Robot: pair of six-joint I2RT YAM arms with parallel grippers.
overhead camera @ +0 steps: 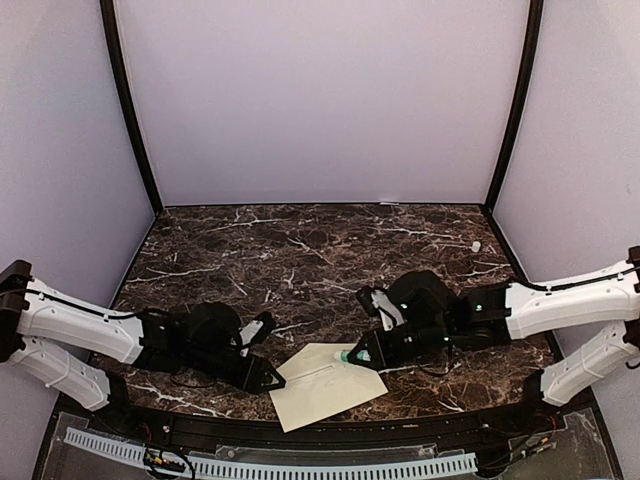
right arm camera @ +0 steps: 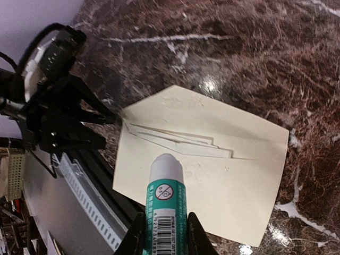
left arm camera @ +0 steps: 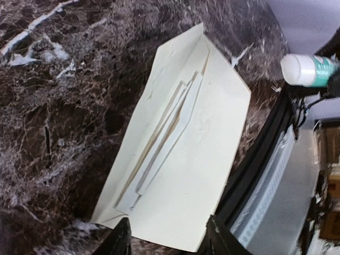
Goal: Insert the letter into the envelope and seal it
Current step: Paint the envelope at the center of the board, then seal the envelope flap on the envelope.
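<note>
Inside the envelope [left arm camera: 207,159], the letter [left arm camera: 171,139] lies mostly hidden.

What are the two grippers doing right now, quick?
Left gripper: open, holding nothing.
Right gripper: closed on the green-and-white plastic glue stick.

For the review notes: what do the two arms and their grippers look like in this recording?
Both the left arm and right arm have white, rounded link shells with black joints, and a thin black cable runs along each. The left gripper and right gripper are all black, each with two tapering fingers. No markings are legible on them.
</note>
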